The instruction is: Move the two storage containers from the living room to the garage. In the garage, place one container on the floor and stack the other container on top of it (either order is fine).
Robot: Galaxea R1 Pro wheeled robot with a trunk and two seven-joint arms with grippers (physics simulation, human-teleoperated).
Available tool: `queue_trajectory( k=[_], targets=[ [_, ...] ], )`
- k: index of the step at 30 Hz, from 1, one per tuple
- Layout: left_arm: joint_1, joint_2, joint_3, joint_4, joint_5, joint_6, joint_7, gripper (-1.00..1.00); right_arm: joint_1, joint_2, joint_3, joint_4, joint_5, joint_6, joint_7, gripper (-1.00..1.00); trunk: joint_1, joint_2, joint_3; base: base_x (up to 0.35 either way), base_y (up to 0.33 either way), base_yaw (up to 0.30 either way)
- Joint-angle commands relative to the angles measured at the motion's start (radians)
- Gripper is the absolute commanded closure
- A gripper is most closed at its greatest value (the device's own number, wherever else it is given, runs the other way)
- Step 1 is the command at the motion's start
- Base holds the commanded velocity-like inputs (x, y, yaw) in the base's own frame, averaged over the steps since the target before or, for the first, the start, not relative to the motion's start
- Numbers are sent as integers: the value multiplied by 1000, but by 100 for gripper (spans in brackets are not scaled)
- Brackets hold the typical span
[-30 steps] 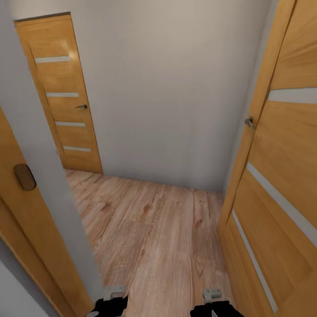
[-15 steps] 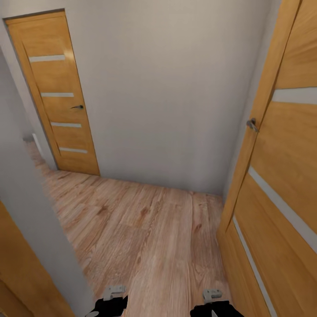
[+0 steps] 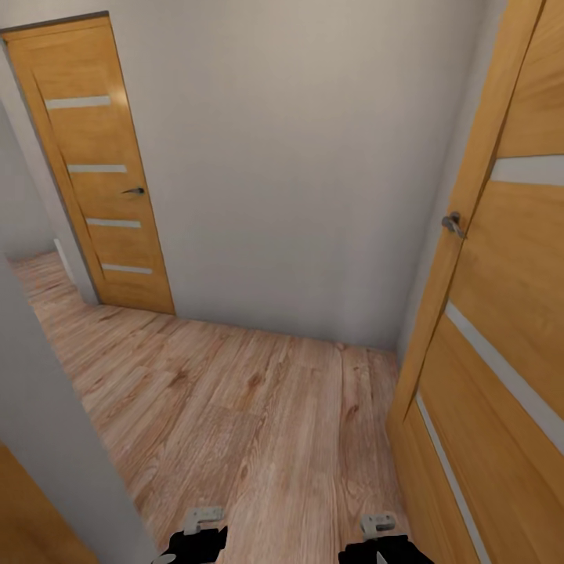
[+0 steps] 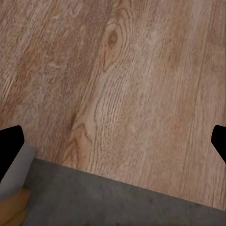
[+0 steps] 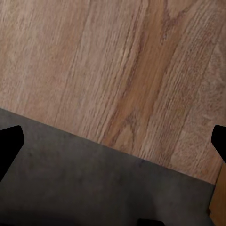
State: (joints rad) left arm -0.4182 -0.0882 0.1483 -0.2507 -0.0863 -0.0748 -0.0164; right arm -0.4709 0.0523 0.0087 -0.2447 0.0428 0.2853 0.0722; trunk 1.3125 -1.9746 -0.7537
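The robot stands in a narrow hallway, and neither orange-red container appears in any view, so their place relative to the grippers cannot be told, nor how they look. Ahead is a plain pale wall [image 3: 298, 157]. A closed wooden door [image 3: 98, 164] with 4 pale horizontal strips and a small dark handle stands at the far left, and a second wooden door [image 3: 501, 313] with a metal handle [image 3: 453, 224] stands open along the right side. Light wood plank flooring [image 3: 258, 415] covers the ground between them and runs on past the left door around a grey wall corner [image 3: 47, 439] close to the camera.

At the bottom edge of the head view, the left gripper [image 3: 197, 536] and the right gripper [image 3: 380, 539] show as black shapes with pale grey mounts, held low and apart from each other. In the left wrist view, the left gripper's 2 black fingertips [image 4: 9, 143] sit at opposite edges of the picture, spread wide with nothing between them. In the right wrist view, the right gripper's black fingertips [image 5: 9, 141] are likewise spread wide and empty. Below both grippers the wood planks meet a strip of dark grey floor [image 5: 94, 183], the boundary running at a slant. A pale grey post and an orange wooden edge [image 4: 14, 207] sit in one corner of the left wrist view.
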Motion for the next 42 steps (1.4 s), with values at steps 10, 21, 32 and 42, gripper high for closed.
queue_trajectory(
  k=[10,21,32,42],
  targets=[
    [-1,-1,8,1,-9,-3,-1,-100,0,0,1,-2,5,6,3,-100,0,0,-1,128,0,0],
    [-1,-1,8,1,-9,-3,-1,-100,0,-2,0,-2,5,6,3,-100,0,0,-1,71,-15,0],
    [-1,-1,9,1,-8,-3,-1,-100,0,-2,0,-2,5,6,3,-100,0,0,-1,93,-56,0],
    [-1,-1,10,1,-7,-3,-1,-100,0,-2,0,-2,5,6,3,-100,0,0,-1,89,-86,0]
  ],
)
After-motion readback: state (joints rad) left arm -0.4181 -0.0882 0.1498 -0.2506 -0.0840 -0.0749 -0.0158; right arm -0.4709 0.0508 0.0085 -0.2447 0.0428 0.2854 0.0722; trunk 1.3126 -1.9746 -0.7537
